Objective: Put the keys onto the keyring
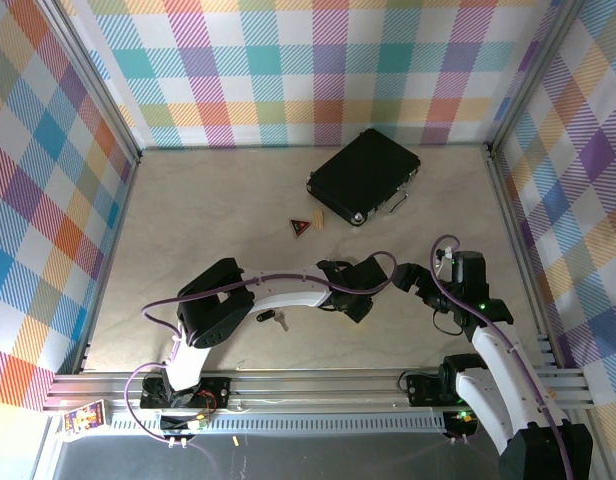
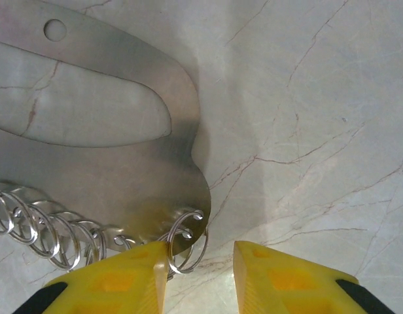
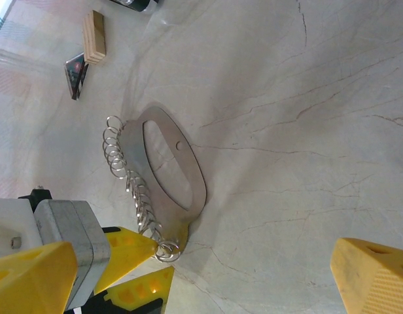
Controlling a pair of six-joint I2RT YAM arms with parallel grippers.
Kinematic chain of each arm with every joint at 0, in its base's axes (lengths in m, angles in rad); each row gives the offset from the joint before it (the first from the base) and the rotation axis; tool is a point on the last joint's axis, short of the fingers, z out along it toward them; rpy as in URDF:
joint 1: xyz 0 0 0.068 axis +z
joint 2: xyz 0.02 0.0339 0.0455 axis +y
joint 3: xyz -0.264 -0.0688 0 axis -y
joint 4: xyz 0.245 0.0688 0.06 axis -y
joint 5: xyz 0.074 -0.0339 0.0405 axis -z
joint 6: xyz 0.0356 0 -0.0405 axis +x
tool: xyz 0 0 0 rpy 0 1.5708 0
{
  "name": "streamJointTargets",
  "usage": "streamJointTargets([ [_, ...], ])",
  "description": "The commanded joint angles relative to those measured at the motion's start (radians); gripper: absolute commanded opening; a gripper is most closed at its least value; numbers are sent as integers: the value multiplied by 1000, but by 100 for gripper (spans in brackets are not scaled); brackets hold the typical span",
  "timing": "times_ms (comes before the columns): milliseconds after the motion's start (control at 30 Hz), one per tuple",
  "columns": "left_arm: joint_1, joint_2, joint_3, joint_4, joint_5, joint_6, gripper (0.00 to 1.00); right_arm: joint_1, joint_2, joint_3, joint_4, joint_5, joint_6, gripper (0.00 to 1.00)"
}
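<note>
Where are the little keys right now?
In the top view the keys lie on the table, left of centre, right beside the left arm's white link on its near side, far from the black case.

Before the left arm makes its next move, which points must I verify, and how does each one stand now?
1. Left gripper straddles the last chain ring of the silvery oval metal keyring: ok.
2. That ring clamped: not ok, jaws apart.
3. Right gripper open: ok.
4. Tiny black-headed silver keys in a gripper: not ok, lying on the table.
</note>
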Motion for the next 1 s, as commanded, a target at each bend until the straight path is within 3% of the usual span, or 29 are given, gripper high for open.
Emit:
streamJointTargets([
  [0, -11, 26, 26, -16, 0, 15, 32, -9, -15, 12, -17, -11, -15, 99],
  [367, -11, 42, 26, 22, -29, -3, 21, -15, -37, 15, -32, -1, -15, 99],
  [633, -10, 38, 20, 63, -25, -38, 25, -17, -57, 14, -47, 5, -19, 99],
  [967, -2, 57, 42, 56, -67, -58, 23, -20, -73, 17, -64, 11, -25, 99],
])
